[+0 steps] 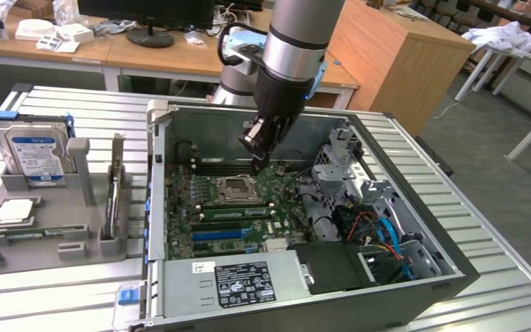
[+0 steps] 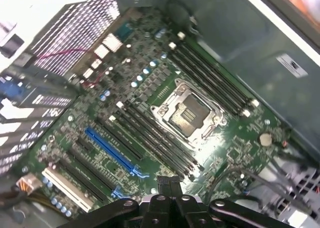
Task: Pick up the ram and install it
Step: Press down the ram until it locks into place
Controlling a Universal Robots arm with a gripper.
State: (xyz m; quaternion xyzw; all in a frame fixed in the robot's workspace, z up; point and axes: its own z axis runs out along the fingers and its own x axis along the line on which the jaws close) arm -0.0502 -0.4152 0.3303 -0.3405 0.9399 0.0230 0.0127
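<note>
Ram stick [image 1: 114, 197] is standing on its long edge in a narrow slot of the grey holder [image 1: 53, 245], which is sitting toward the exterior view's left edge of the slatted table [image 1: 53, 294]. Its long axis is running from left to right, roughly square to the neighbouring wall of the open computer case [image 1: 431, 277]. It appears untouched, though its surface is too thin to read in detail. In the same holder, the hard drive [image 1: 33, 153] is standing upright toward the table's far edge, and the processor chip [image 1: 14, 211] is lying flat nearer the left edge. The gripper [image 1: 260, 166] is hanging inside the case, well apart from the ram and separated from it by the case wall. The ram is therefore lying to the exterior view's left of the fingers. In the wrist view the gripper [image 2: 167, 180] is showing its fingers drawn narrowly together, with no green board visible between them. It is pointing down at the motherboard [image 2: 150, 78], just beside the processor socket [image 2: 189, 115]. One of the memory slots [image 2: 155, 133] flanking that socket is already holding a green ram stick, but others are looking empty, and the installing is judged as not yet done.
</note>
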